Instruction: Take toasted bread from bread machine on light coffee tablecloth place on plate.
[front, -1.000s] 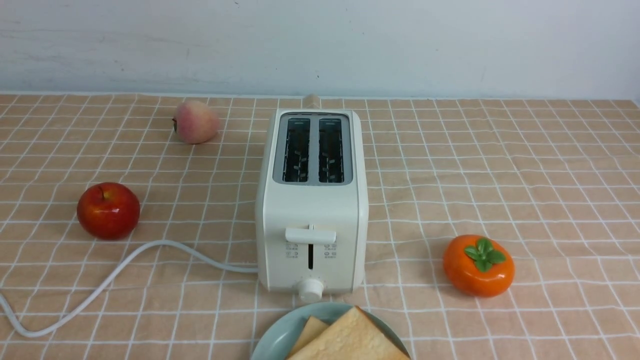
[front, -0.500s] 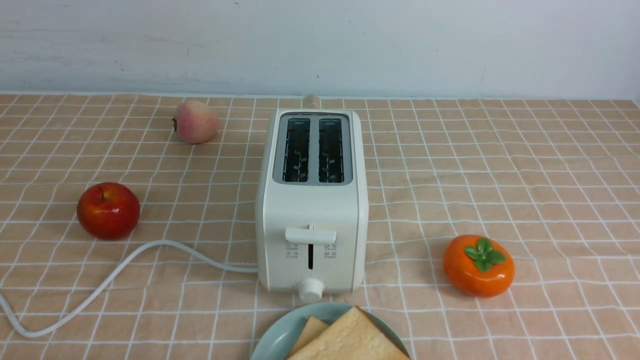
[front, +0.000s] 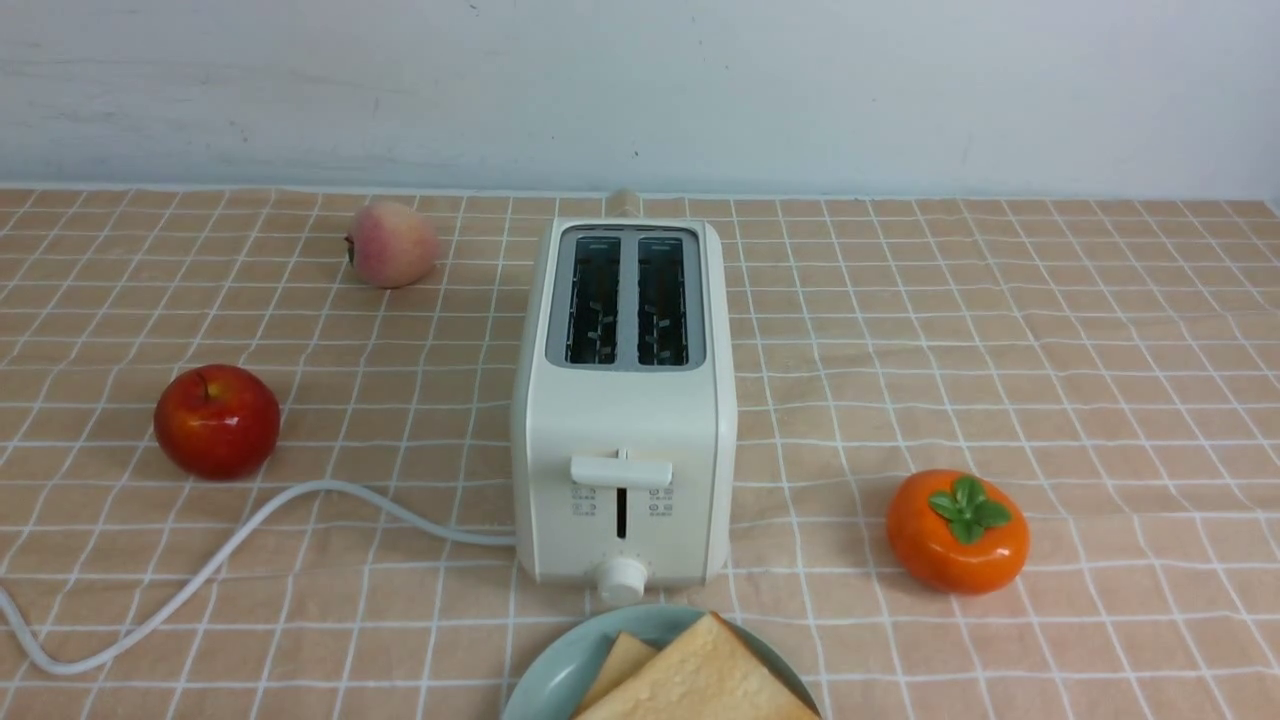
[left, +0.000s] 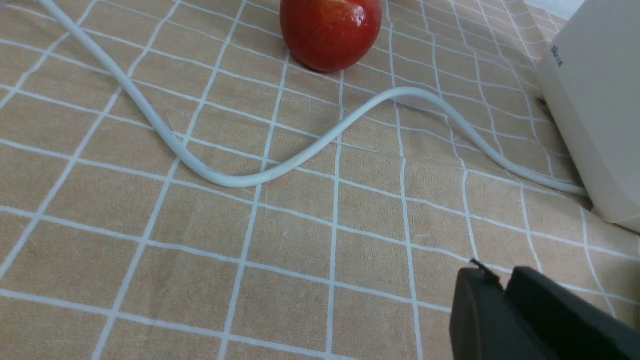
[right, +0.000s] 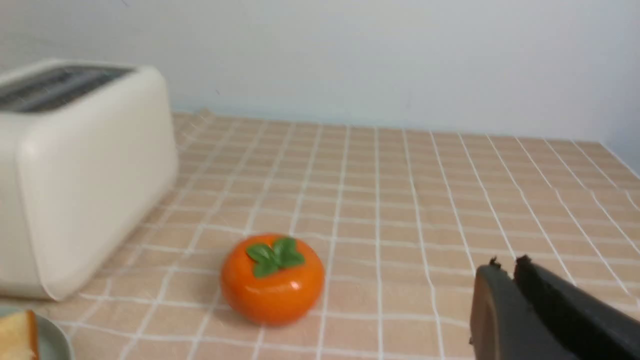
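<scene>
Front view: toast, two slices, both on the plate (front: 545, 672), which stood just before the knob end of the toaster (front: 625, 430); upper slice (front: 700, 675) laid over lower slice (front: 618, 668), one corner aimed roughly at the toaster, near edges cut off by the frame; square form, so no long axis to be judged; slots, two, with no bread showing; checked tablecloth (front: 850, 400) beneath, persimmon (front: 957, 532) to the right, red apple (front: 217, 421) to the left; neither pincer in this view. Left wrist view: left pincer (left: 502, 282), narrow, its tips drawn together with nothing seen between them, over the cloth on the cord's side of the toaster; toast not identifiable here, though by judgement it lay off toward the robot's right of this pincer. Right wrist view: right pincer (right: 506, 275), likewise narrow, nothing seen in its grip, on the persimmon's side of the toaster; plate rim and a crust edge of toast caught at the border of the picture, well apart from the tips; toast therefore judged to lie toward the robot's left of this pincer. Nearer arm: not certain; the right wrist view alone gave a clear piece of toast, yet that did not settle distance. Judged standing of the task: both slices delivered, no further grasp called for; any coming move needed only to leave the plate, lying between the two pincers, untouched
</scene>
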